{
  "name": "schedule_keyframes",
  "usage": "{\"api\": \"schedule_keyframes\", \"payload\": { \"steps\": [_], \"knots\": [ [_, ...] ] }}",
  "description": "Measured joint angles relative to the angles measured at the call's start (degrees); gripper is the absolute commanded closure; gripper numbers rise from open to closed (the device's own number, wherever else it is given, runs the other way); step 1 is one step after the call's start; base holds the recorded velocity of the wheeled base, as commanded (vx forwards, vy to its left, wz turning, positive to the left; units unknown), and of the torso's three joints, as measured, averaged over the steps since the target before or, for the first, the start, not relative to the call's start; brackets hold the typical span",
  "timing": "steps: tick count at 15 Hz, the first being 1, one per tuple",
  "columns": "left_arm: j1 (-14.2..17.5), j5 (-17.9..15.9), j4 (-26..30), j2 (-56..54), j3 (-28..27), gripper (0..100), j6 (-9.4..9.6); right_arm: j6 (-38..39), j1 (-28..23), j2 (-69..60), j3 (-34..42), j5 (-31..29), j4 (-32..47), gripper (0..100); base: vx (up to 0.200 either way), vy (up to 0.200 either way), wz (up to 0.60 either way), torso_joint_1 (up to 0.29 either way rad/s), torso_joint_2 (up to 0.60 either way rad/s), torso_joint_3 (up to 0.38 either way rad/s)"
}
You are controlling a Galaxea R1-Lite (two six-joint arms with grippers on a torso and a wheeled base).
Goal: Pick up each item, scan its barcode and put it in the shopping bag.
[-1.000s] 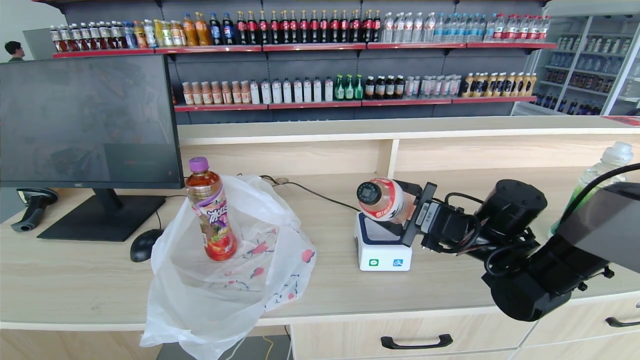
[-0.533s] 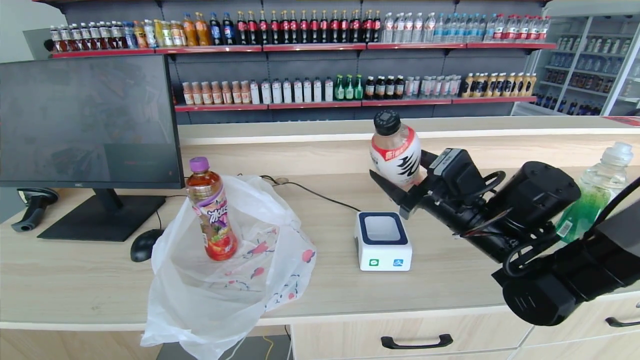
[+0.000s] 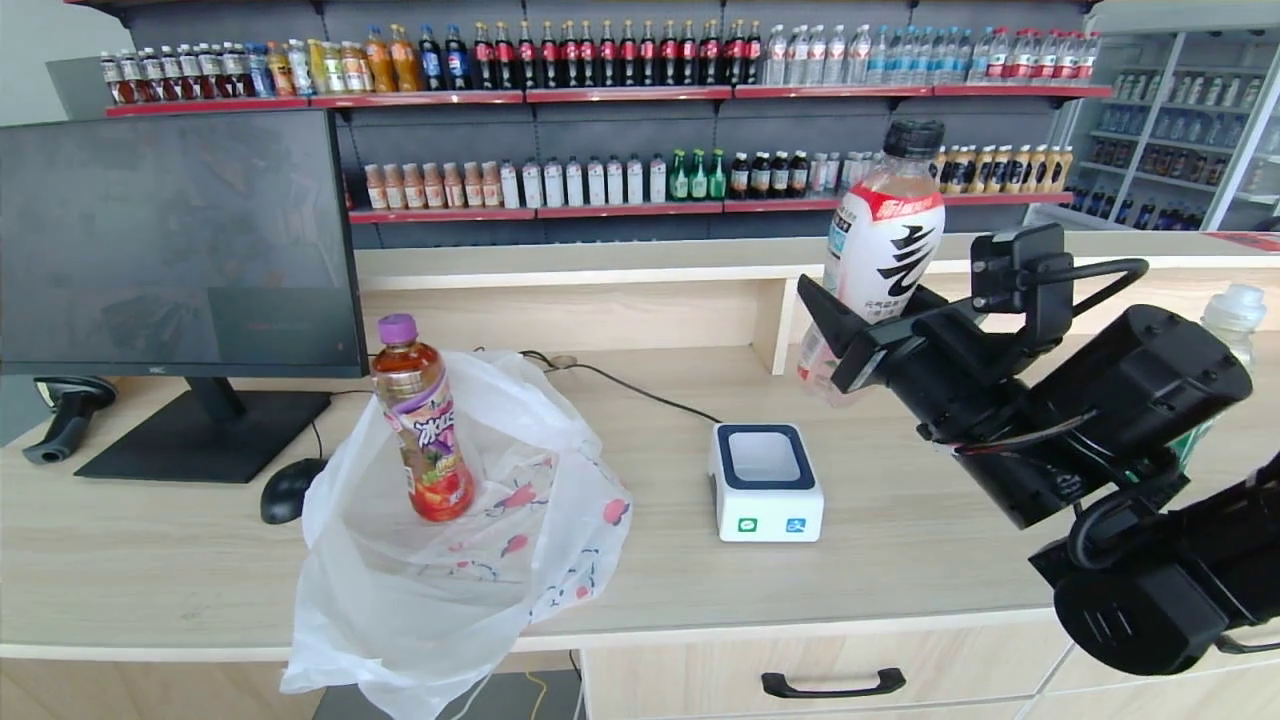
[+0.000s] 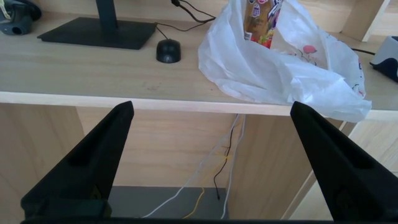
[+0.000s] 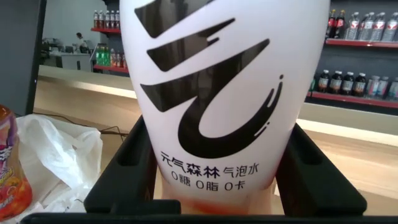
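My right gripper (image 3: 865,330) is shut on a white-labelled bottle with a black cap (image 3: 880,250), held upright above the counter, to the right of and behind the scanner (image 3: 765,482). In the right wrist view the bottle (image 5: 224,93) stands between the two black fingers (image 5: 121,171). A white plastic shopping bag (image 3: 450,560) lies open at the counter's front left with an orange drink bottle with a purple cap (image 3: 420,435) standing in it. In the left wrist view my left gripper (image 4: 211,162) hangs open below the counter edge, in front of the bag (image 4: 280,68).
A monitor (image 3: 175,250), a mouse (image 3: 290,490) and a handheld scanner (image 3: 65,415) stand at the left of the counter (image 3: 900,540). A green-labelled clear bottle (image 3: 1215,350) stands at the far right behind my right arm. A cable (image 3: 620,385) runs across the counter to the scanner.
My right gripper has lifted the white bottle off the scanner, turned it from lying sideways to upright, and carried it up and to the right. The bag and orange bottle have not moved.
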Motion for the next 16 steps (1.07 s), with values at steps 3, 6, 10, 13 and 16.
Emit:
{"api": "schedule_keyframes", "payload": {
  "steps": [3,6,10,13,16],
  "knots": [
    [0.0,0.0,0.0,0.0,0.0,0,0.00,0.4,-0.4,-0.5,2.7,-2.7,0.1,100,0.000,0.000,0.00,0.000,0.00,0.000],
    [-0.1,0.0,0.0,0.0,0.0,0,0.00,1.9,-0.6,-0.9,4.1,-3.0,0.0,100,-0.200,0.000,0.00,0.012,0.01,0.001],
    [0.0,0.0,0.0,0.0,0.0,0,-0.02,2.5,-2.1,-1.5,5.1,-3.0,-0.4,100,0.000,0.050,0.00,-0.007,-0.01,0.016],
    [0.0,0.0,0.0,0.0,0.0,0,-0.06,2.5,-2.7,-1.7,5.4,-3.1,0.1,100,0.000,0.200,0.00,0.010,0.00,0.001],
    [0.0,0.0,0.0,0.0,0.0,0,-0.06,2.2,-2.1,-1.7,5.4,-3.0,0.0,100,0.000,0.200,0.00,0.014,0.00,0.004]
  ]
}}
